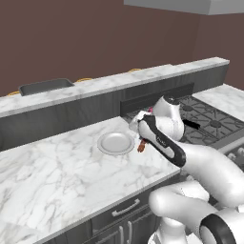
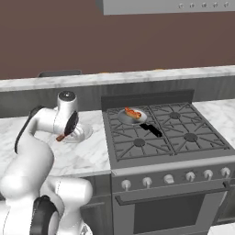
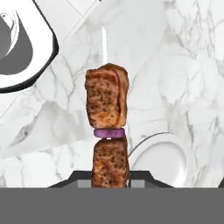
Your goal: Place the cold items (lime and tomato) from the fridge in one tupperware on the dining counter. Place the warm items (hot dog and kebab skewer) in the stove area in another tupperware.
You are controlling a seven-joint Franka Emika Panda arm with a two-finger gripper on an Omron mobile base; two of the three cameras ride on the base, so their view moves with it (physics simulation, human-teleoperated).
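No brand, label or legible writing appears on any surface except the arm. The gripper [image 3: 110,181] has its jaws closed on the kebab skewer [image 3: 107,127], which stands out from them above the marble desk [image 1: 57,167]: two browned meat chunks with a purple onion slice between, and a thin bare spike beyond. From the base views the skewer hangs beside the white plate [image 1: 116,143], just left of the stove [image 2: 165,131]. The hot dog [image 2: 133,112] lies in a pan [image 2: 137,118] on the rear left burner, well apart from the gripper. A dark tupperware [image 1: 45,86] sits on the raised dining counter [image 1: 95,86] behind. The arm's own white links partly block the plate in the right base view.
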